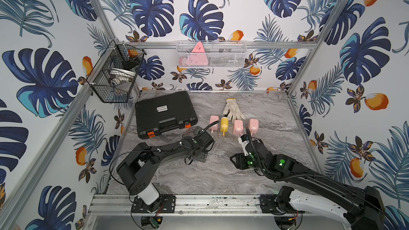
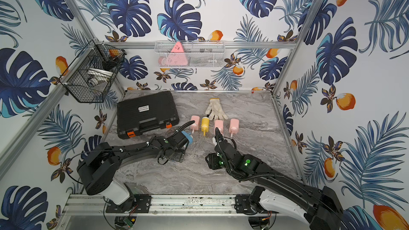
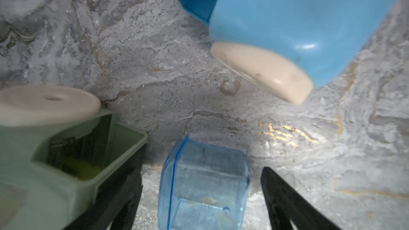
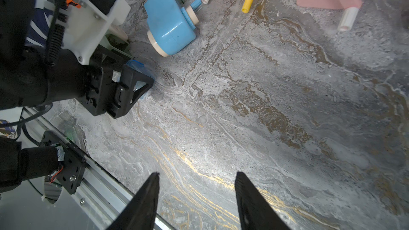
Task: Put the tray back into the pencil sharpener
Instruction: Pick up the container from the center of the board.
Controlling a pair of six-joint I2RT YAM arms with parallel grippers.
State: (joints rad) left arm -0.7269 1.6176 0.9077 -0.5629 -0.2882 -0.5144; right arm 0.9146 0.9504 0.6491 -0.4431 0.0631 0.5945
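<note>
Just below centre in both top views, your left gripper (image 3: 202, 167) straddles the clear tray (image 3: 203, 186), jaws wide and not touching it, probably to pinch its sides. The sharpener (image 2: 188, 139) lies just beyond. Your right gripper (image 4: 198, 173) waits spread, empty.

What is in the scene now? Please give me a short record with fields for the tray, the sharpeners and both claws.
tray: clear blue, outside any sharpener, between the fingers of the left claw
left claw: open, a gap on each side of the tray
right claw: open, holds nothing, over bare table
blue sharpener: on the table, apart from the tray
green sharpener: close beside the left claw
task: tray not yet put back
</note>
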